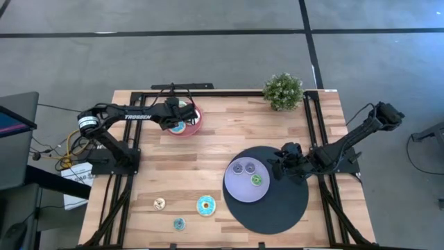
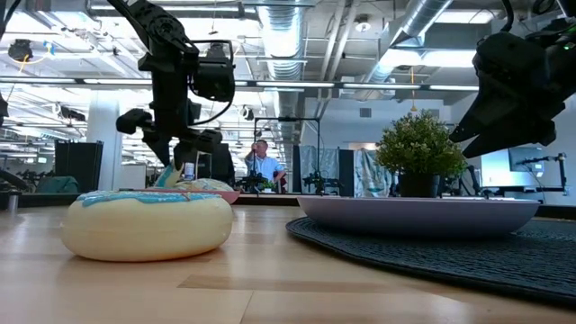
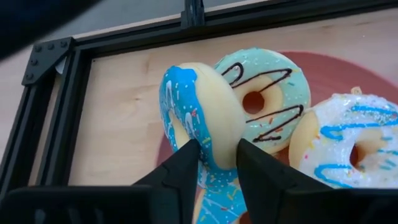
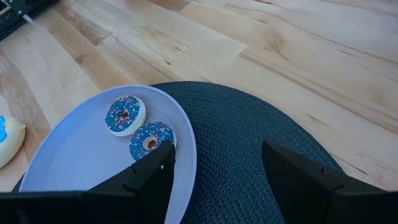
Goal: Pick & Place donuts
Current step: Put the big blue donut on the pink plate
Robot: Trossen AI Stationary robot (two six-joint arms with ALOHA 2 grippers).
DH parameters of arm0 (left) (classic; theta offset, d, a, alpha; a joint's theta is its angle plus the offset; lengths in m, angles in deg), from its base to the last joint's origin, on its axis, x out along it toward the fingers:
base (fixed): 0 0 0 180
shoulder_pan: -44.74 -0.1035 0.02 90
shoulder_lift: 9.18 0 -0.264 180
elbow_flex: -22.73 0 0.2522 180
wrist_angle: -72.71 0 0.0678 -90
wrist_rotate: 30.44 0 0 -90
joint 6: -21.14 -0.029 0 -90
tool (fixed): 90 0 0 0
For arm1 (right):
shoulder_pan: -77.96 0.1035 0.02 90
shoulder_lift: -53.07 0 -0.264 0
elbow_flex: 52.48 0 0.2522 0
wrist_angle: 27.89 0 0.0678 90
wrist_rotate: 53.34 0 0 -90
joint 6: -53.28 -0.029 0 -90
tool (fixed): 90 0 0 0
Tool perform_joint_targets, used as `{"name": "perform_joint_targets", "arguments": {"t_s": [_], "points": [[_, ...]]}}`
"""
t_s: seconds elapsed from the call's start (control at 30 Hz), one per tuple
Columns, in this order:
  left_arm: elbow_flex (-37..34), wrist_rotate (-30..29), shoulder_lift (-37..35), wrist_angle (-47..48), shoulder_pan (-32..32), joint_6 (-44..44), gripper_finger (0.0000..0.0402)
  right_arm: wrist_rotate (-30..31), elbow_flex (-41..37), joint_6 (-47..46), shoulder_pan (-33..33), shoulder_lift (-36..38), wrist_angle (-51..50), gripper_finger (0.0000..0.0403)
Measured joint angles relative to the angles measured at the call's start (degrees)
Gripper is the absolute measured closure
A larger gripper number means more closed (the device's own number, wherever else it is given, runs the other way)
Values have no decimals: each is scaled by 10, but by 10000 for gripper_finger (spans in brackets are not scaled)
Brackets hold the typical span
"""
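Nearest your low camera sits a cream toy donut with blue icing (image 2: 147,223), flat on the pale wood-plank counter (image 1: 208,149); from above it lies near the front edge, to the right of a small cream ring donut (image 1: 159,203) and a small teal ring donut (image 1: 180,223), all three apart from one another.

Your left pincer (image 3: 216,160) is over the round pink plate (image 1: 195,125) at the back left of the counter. Its jaws are closed down to a narrow gap on the rim of a blue-iced cream donut with sprinkles (image 3: 199,121), which stands on edge. Just beside it on the plate lie a teal-iced donut with dark chocolate stripes (image 3: 264,99) and a white-iced donut with blue drizzle (image 3: 348,149).

Your right pincer (image 4: 214,158) hangs with its jaws spread wide and empty, just off the rim of the round lavender plate (image 1: 236,187). That plate rests on a dark round woven mat (image 1: 284,208) at the front right and holds two small blue sprinkled donuts (image 4: 126,114) side by side, plus a small green one (image 1: 256,180).

A small potted green plant (image 1: 283,90) stands at the back right corner. A black metal frame (image 1: 142,94) borders the counter. Beyond it you see an open workshop with ceiling ducts (image 2: 423,22), and a person (image 2: 263,162) far off
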Motion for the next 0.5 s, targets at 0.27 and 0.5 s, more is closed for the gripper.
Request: {"name": "perform_joint_targets", "arguments": {"t_s": [0.27, 0.5], "points": [[16, 10, 0, 8, 7, -80, 317, -3, 0, 0, 0, 0, 2, 172], [64, 15, -1, 47, 37, -194, 326, -3, 0, 0, 0, 0, 2, 172]]}}
